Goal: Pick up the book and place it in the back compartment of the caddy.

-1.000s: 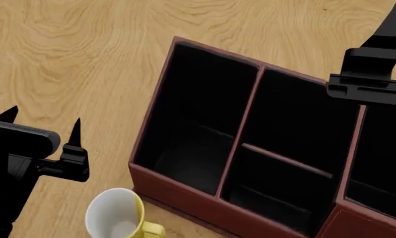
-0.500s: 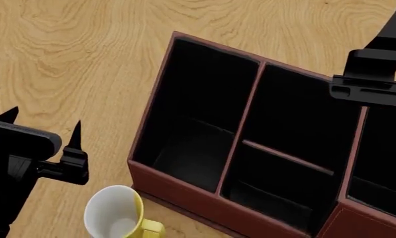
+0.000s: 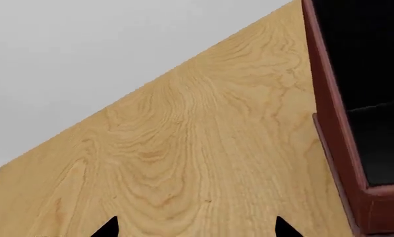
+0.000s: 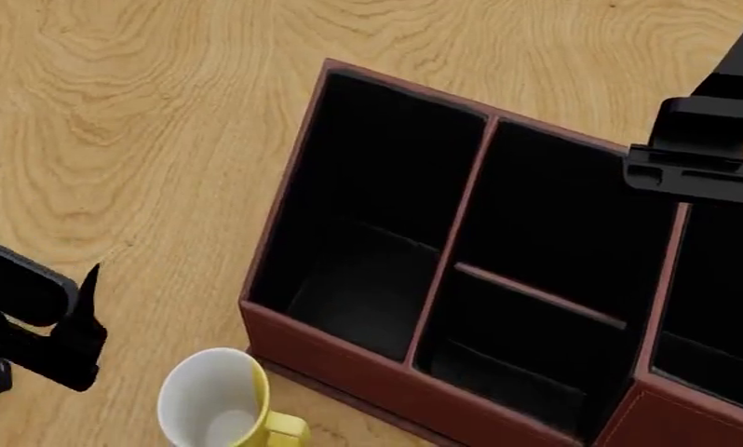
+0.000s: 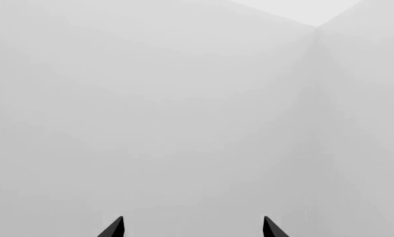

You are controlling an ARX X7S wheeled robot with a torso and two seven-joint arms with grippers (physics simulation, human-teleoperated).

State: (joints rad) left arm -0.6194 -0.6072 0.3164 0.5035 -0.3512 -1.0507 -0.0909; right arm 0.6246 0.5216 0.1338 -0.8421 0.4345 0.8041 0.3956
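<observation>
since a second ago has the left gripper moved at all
Yes. In the head view the left gripper has pulled back toward the view's lower left, away from the caddy; the mug stayed put.

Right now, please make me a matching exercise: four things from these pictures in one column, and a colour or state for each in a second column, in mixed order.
Column one:
1. large red-brown leather-look caddy
2. white-and-yellow mug
3. left tool
4. light wooden table

Column two:
A. open, holding nothing
B. several black-lined sections, no book showing inside
C. pale grain, carries the other things
D. stands upright by the caddy's near corner

Pairs: 1-B, 2-D, 3-A, 4-C
</observation>
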